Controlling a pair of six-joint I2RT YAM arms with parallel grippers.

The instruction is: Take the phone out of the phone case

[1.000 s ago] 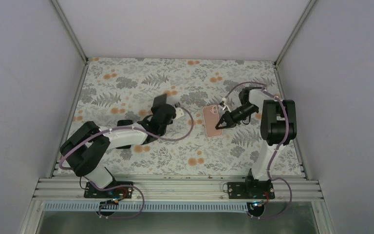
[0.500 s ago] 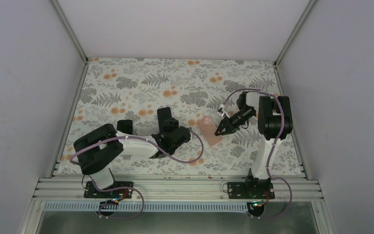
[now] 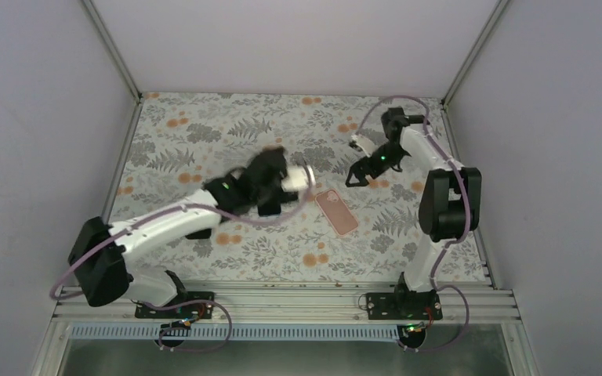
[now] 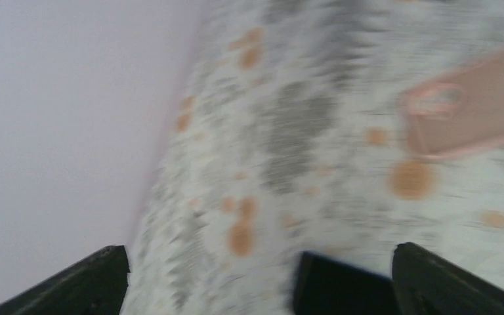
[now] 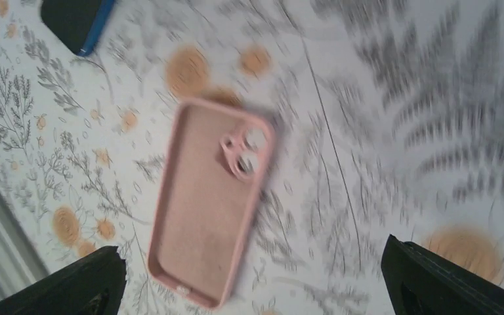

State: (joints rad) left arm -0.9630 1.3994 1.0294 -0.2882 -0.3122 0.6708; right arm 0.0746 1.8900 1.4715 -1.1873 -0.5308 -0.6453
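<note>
The empty pink phone case [image 3: 337, 211] lies flat on the flowered cloth with its hollow side up, also in the right wrist view as the case [image 5: 207, 203] and, blurred, as the case [image 4: 472, 108] in the left wrist view. The dark phone [image 5: 75, 23] with a blue edge lies apart from it on the cloth, to the case's left. My left gripper [image 3: 270, 188] hovers over the phone [image 4: 341, 292] with its jaws open. My right gripper [image 3: 355, 174] is open, behind and to the right of the case, holding nothing.
The flowered cloth [image 3: 204, 133] covers the table between pale walls. Metal rails [image 3: 117, 168] run along the left and right sides. The left wrist view is blurred by motion, with a wall [image 4: 59, 118] on its left.
Both grippers went from shut to open. The left arm stretched out and rose above the phone. The right gripper released the case and pulled back toward the far wall.
</note>
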